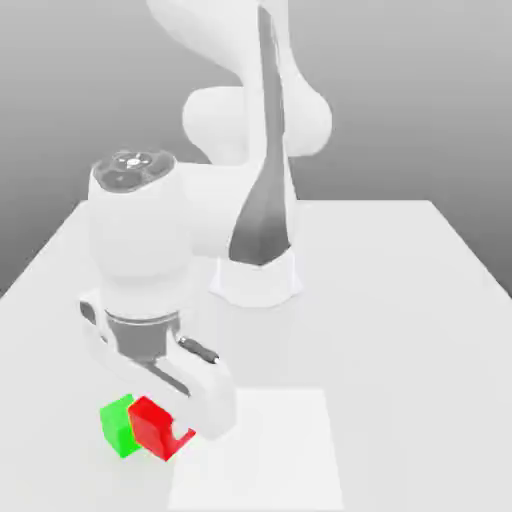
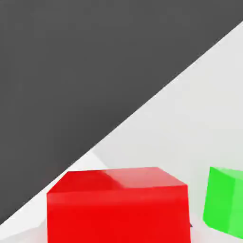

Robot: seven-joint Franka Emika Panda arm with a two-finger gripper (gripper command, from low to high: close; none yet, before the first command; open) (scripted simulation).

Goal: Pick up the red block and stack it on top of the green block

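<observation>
Near the table's (image 1: 400, 300) front edge, end effector (image 1: 175, 435) pinches red block (image 1: 152, 424) beside green block (image 1: 117, 425).

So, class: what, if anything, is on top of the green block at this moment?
Nothing rests on the green block: its top face is bare. The red block sits beside it on the table, with the gripper shut on it. The green block's underside is hidden.
</observation>
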